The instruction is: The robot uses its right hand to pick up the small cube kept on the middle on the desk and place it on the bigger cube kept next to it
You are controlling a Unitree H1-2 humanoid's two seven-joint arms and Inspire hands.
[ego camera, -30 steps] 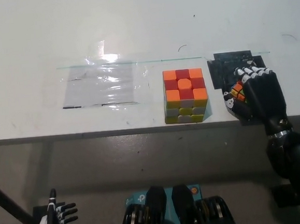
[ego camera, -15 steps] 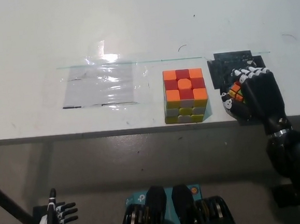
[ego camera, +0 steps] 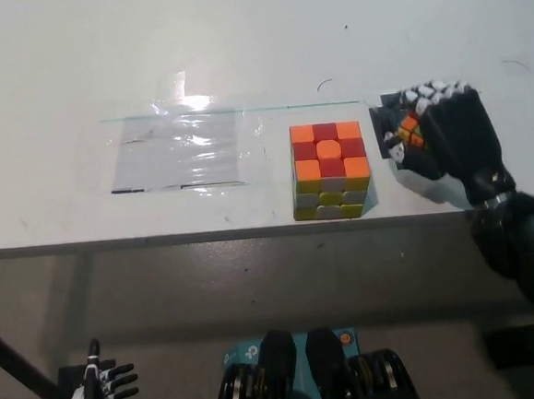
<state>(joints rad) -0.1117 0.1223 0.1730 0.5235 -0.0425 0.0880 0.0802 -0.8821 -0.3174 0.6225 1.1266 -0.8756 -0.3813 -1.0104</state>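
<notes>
Black right robot hand [ego camera: 442,135] clasped around small glossy multicoloured cube [ego camera: 410,128], beside blocky bigger cube [ego camera: 329,170].

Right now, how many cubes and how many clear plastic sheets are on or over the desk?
Cubes: 2, the big cube on the desk and the small cube in the right hand.
Clear plastic sheets: 1.
Total: 3.
</notes>
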